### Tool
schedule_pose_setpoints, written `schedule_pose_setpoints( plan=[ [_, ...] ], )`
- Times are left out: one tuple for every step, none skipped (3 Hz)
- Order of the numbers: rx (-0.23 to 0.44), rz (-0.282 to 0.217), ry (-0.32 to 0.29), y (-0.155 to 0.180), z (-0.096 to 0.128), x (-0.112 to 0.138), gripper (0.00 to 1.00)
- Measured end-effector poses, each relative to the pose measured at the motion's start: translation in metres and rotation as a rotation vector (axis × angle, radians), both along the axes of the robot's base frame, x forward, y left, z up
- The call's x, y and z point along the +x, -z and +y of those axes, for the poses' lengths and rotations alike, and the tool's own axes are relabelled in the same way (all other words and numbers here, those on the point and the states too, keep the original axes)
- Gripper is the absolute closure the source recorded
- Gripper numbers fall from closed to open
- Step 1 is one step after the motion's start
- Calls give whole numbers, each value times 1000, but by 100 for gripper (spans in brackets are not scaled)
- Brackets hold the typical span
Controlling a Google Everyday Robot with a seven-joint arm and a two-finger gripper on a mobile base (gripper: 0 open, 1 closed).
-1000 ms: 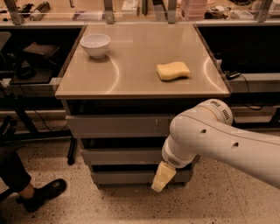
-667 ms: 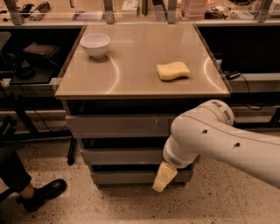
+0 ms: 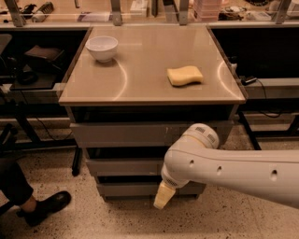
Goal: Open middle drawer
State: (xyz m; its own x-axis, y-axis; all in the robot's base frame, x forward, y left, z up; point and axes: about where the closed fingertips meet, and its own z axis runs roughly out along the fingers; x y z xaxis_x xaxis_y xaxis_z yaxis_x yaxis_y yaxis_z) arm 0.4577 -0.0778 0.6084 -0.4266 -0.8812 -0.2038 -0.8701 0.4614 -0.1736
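Down at 6 o'clock in my view, the gripper (image 3: 161,196) hangs with its pale tip before the lowest front (image 3: 126,189); whether it is spread or closed I cannot tell. At its 11 o'clock, just above, the middle drawer (image 3: 124,166) sits pushed in, partly hidden behind my arm (image 3: 224,170).

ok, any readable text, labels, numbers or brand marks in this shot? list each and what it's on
No readable text anywhere.
White ceramic bowl: no marking.
Yellow sponge: none.
Grey metal middle drawer: plain front, no label.
White robot arm: dark round dots only, no lettering.
Cream gripper, low in front of the bottom drawer: no mark.
Stacked items on the back shelf: any print cannot be made out.
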Motion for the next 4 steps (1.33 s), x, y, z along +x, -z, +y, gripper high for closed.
schedule_pose_setpoints(
  plan=[
    [-22, -45, 15, -3, -1, 11, 0],
    [-23, -45, 15, -3, -1, 11, 0],
    [-40, -97, 2, 2, -1, 20, 0],
    [-54, -268, -72, -9, 6, 56, 0]
  ],
)
